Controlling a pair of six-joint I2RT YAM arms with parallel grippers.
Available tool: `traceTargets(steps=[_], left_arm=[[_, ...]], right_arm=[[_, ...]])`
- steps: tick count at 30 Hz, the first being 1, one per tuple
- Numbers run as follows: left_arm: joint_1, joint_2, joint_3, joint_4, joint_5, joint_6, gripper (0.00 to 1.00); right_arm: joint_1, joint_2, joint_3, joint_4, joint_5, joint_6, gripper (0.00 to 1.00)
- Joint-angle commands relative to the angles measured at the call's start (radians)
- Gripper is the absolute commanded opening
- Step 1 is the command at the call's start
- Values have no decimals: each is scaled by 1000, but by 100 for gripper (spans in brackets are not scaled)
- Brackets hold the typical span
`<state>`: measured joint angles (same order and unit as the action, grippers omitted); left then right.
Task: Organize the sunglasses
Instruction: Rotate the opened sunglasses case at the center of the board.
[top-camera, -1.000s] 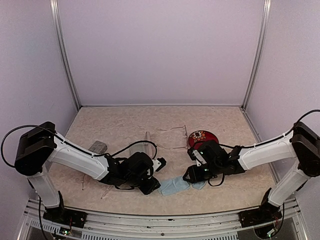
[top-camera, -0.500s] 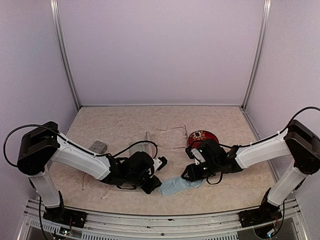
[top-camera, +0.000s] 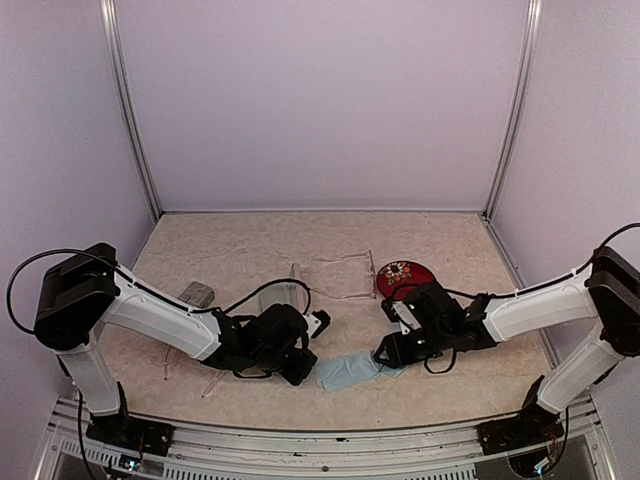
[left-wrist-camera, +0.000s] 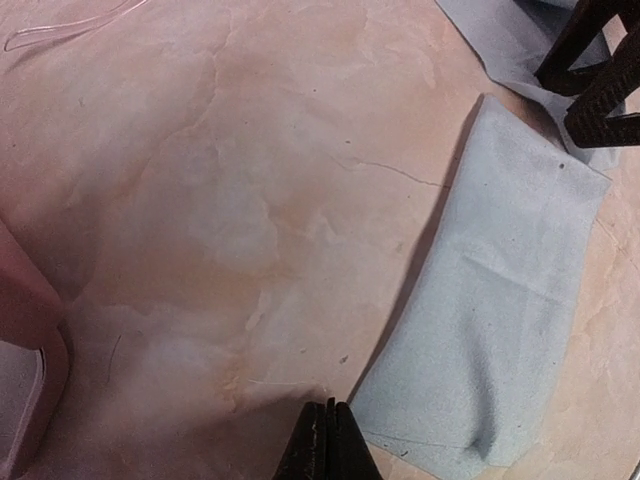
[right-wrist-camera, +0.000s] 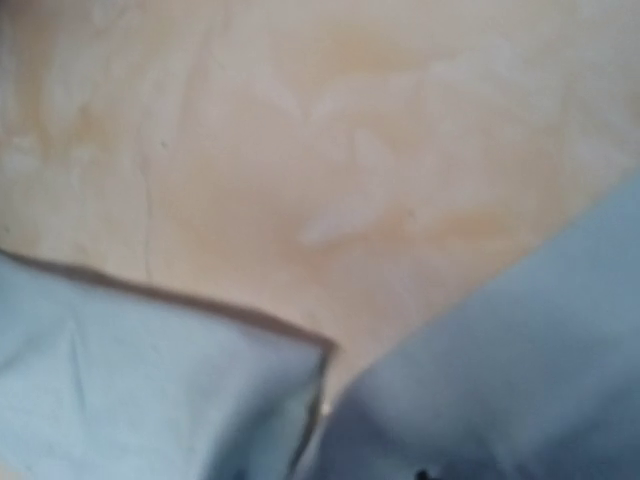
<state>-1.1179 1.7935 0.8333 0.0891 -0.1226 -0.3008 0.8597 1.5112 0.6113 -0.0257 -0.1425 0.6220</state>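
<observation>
Apparently the sunglasses (top-camera: 348, 294) are not being worked on at this moment. The pale thin-framed pair lies untouched on the table (top-camera: 450, 235), beyond both grippers and just left of a round red thing (top-camera: 405, 274) with a flower pattern.

The step in hand seems to be the arranging of the light-blue cloth (left-wrist-camera: 510, 300). The left gripper (left-wrist-camera: 325, 445) is closed tight at its near corner, and no cloth shows between the fingers. The right gripper (left-wrist-camera: 556, 95) hangs with its fingers part-way apart over a second cloth (left-wrist-camera: 495, 40).

Next, I judge, the left fingers must open and take the cloth's edge properly, or go to the glasses.

Some things are hard to make out. The red-pink pair I cannot find with certainty, the right wrist view is blurred, and a pink case (left-wrist-camera: 20, 350) is cut off by the frame.
</observation>
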Motion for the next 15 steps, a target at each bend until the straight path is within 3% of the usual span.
traceTargets(steps=[1,8,15], left_arm=[[7,-16,6,-29,-37,-9,4],[10,-139,-40,-16,-18,-28,25],[83,-259,-103,-32,-9,-39,36]], right_arm=[[-10,-45,-46,-58,31,13,42],[-23,-71,-65,-134,75,10,43],[-44,-149,-45,-205,110,-3,44]])
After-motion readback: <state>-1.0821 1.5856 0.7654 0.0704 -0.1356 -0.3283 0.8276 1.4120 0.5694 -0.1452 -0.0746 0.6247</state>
